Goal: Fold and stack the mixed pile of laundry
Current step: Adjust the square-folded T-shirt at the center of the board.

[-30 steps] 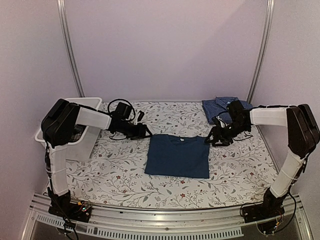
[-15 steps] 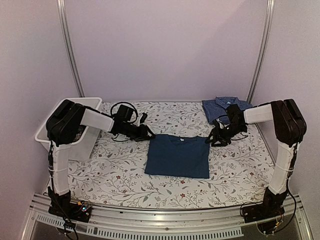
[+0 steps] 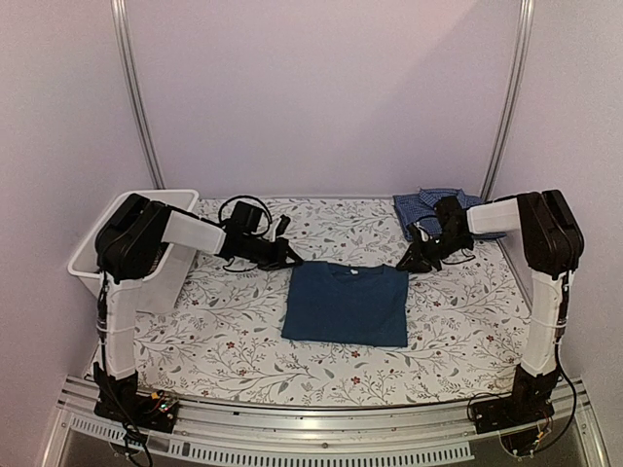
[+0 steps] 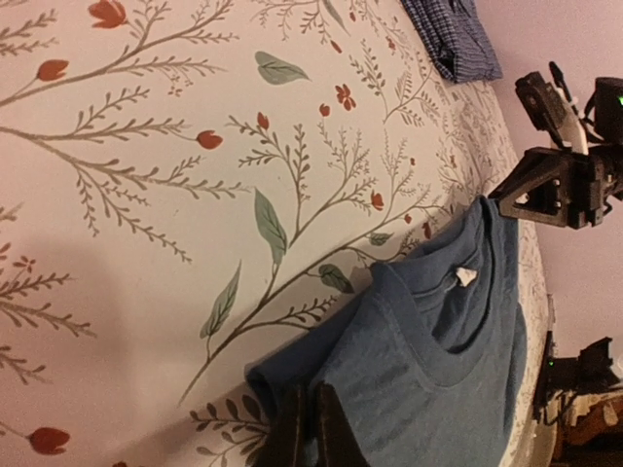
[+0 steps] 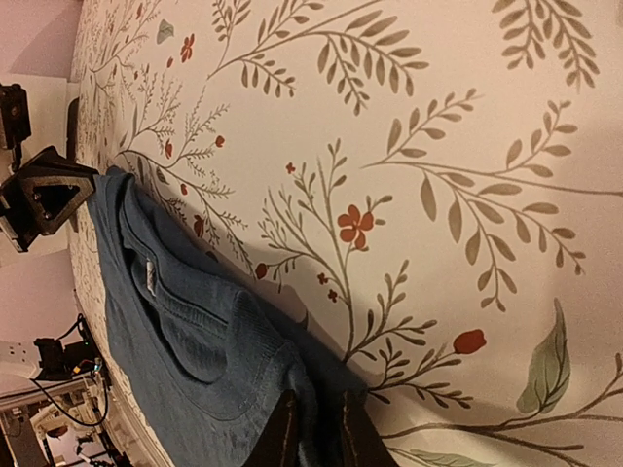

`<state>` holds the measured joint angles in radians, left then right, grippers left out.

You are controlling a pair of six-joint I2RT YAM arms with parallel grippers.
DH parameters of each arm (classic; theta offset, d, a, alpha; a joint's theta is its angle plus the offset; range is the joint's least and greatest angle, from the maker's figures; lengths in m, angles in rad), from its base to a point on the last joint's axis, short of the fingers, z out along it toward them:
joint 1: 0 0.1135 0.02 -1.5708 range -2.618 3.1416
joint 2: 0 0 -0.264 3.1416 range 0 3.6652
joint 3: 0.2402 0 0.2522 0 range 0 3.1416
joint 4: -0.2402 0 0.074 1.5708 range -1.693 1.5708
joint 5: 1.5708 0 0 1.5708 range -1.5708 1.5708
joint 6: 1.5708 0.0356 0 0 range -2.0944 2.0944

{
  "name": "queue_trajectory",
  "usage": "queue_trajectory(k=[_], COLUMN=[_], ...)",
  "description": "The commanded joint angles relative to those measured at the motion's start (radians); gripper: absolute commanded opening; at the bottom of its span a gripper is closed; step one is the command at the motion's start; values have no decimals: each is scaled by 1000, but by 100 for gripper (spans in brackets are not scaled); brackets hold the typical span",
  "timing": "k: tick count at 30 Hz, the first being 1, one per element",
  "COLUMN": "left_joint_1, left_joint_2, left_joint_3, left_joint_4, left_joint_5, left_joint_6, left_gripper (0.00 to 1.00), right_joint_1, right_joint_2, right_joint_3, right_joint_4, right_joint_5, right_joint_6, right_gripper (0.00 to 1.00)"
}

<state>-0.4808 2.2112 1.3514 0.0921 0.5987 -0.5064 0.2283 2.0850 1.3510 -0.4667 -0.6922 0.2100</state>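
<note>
My left gripper (image 3: 288, 261) is pinched tight on one top corner of the dark blue T-shirt (image 3: 346, 304). My right gripper (image 3: 404, 263) is still closing on the other top corner. The T-shirt lies flat on the bench (image 3: 234, 341), spread out between my two grippers and down from them toward my bases. The folded checked shirt (image 3: 428, 206) lies just behind my right gripper, touching nothing I hold. I think my job now is to fold the T-shirt in half by bringing its top edge over to its bottom edge. To do it well, I should lift both corners only a little, and lift them together. If one gripper goes faster, the cloth will twist and the fold will be crooked. I should hold the two corners pulled apart so the top edge stays straight and does not sag in the middle. Then I should carry it toward my bases, lay the edge down flat, and only let go once it rests on the cloth below.
</note>
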Motion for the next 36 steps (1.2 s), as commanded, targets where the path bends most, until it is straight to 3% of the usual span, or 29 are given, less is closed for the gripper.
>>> queue_trajectory(k=[1,6,11,17,22,24,25,29,31,36], left_joint_1=[12,36,64,70,73,74,74,78,77,16], left_joint_2=[-41,-138,-143,-81,-22,-3,1,-61,-142,-332], left_joint_3=[-3,-117,-166,-119,-65,-47,-38,-42,-72,-131], left_joint_4=[37,143,192,168,112,100,93,67,74,45], left_joint_5=[6,-41,-57,-91,-121,-130,-136,-192,-236,-247], left_joint_6=[4,-12,-31,-29,-18,-17,-17,11,57,250], left_gripper=[0,0,0,0,0,1,6,46,60,67], right_joint_1=[2,2,2,2,2,2,2,2,-1,-17], right_joint_2=[-10,-57,-35,33,117,134,139,128,77,-108], right_joint_3=[43,62,84,117,160,182,198,265,258,105], right_joint_4=[-5,0,23,60,89,97,94,27,-8,-31], right_joint_5=[-34,-20,-37,-26,-33,-30,-25,31,62,74], right_joint_6=[-26,-75,-90,-77,-65,-51,-45,-47,-57,-39], right_gripper=[10,0,0,0,5,15,19,44,54,66])
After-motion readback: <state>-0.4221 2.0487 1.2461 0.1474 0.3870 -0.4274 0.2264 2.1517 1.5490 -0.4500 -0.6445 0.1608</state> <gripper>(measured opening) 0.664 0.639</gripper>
